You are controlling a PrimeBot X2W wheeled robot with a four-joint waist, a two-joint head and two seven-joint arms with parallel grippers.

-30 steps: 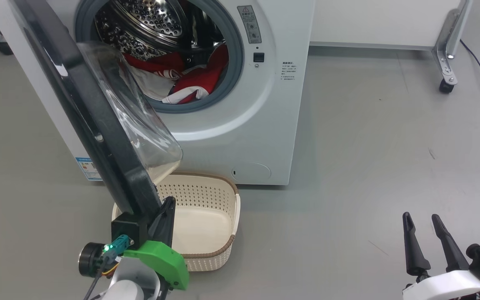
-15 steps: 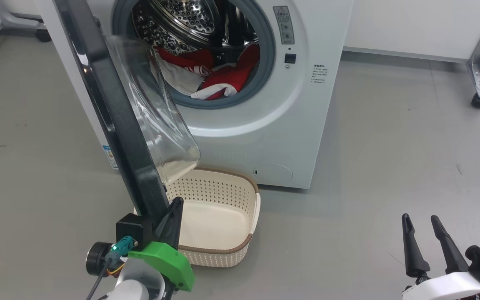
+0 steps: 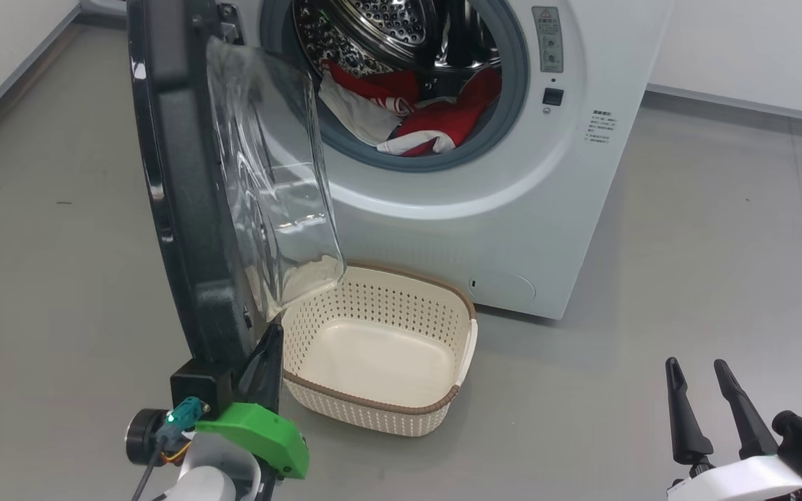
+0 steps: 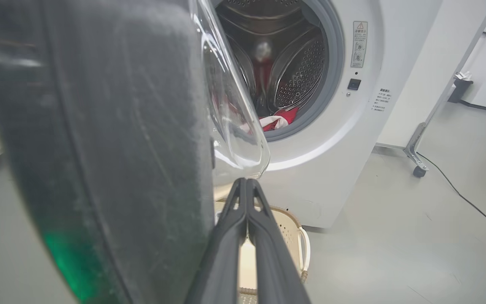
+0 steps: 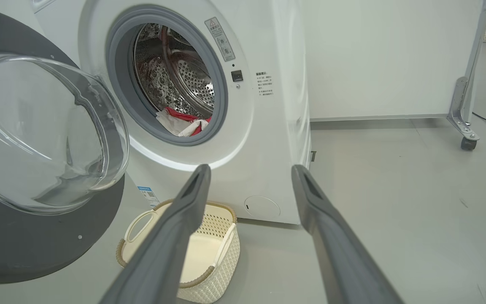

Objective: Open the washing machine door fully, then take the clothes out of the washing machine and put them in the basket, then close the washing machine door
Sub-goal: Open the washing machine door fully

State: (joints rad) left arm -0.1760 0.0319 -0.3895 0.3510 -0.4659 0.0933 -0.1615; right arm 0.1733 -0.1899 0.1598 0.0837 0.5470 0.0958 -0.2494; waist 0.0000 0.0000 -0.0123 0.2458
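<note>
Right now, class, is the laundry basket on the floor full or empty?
Empty: the laundry basket shows its bare cream bottom, and the red clothes lie inside the washing machine drum.

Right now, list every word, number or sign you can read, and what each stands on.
Nothing reads as words.
On the washing machine front, grey sticker with a warning triangle: print too small.
To its right, dark printed lines: too small.
Low on the machine, blue label: blurred.

Grey floor, white wall
</note>
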